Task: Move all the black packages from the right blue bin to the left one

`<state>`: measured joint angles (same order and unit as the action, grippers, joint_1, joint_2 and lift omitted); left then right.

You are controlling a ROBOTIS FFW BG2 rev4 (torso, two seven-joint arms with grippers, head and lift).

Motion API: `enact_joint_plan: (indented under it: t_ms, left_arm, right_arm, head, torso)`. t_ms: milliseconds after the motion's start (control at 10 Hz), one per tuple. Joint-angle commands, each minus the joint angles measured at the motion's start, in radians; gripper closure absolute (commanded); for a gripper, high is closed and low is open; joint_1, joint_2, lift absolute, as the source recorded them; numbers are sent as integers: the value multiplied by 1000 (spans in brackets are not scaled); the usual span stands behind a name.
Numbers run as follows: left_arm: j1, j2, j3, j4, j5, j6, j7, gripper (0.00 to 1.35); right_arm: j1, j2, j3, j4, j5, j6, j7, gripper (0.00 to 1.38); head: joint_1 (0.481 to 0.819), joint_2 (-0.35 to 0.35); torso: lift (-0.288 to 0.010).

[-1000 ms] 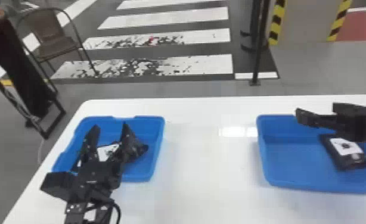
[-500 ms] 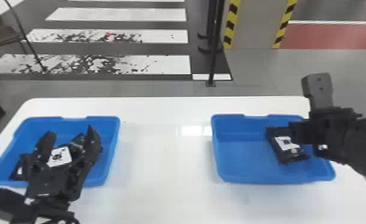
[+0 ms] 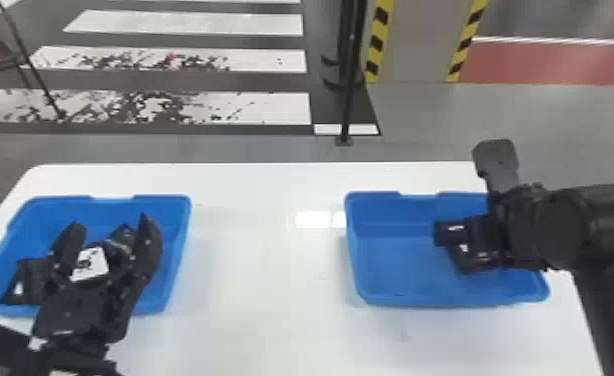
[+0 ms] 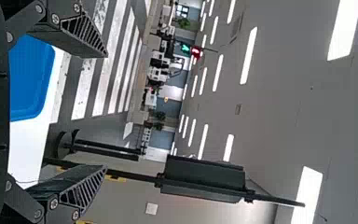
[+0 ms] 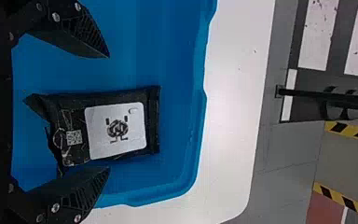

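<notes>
White surface (image 3: 271, 280): left blue plastic bin (image 3: 176, 240), right blue plastic bin (image 3: 386, 215)!
Grey floor (image 3: 251, 150): white stripes (image 3: 251, 107) beyond.
Left end effector (image 3: 111, 227): open.
Right end effector (image 3: 486, 237): open, near black package (image 5: 151, 119)!

Blue on left bin (image 3: 173, 245), right bin (image 3: 401, 270); black on package (image 5: 152, 121); white on label (image 5: 116, 130), worktop (image 3: 271, 300); black-and-yellow stripes on pillar (image 3: 416, 45).

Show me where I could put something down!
There's a wide bare patch of white table between the left bin and right bin. Inside the right bin, the side facing the left bin is bare too. Crowded: the left bin's packages, seen behind the left pincer, and the right bin's package, by the right pincer.
</notes>
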<state>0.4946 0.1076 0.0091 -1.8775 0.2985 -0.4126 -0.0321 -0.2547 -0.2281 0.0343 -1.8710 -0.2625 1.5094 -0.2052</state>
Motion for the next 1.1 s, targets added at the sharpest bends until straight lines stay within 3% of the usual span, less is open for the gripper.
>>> enact_joint_plan:
  t_ms: [0, 1000]
  left_arm:
    - [1, 1, -3, -1, 5, -2, 0, 209]
    - [11, 1, -5, 1, 13, -5, -11, 209]
  right_arm:
    - [-8, 1, 2, 39, 5, -5, 1, 182]
    - [-25, 4, -6, 149, -17, -27, -29, 186]
  head:
    - [695, -40]
    - [695, -64]
  torso:
    - [-154]
    - [-154]
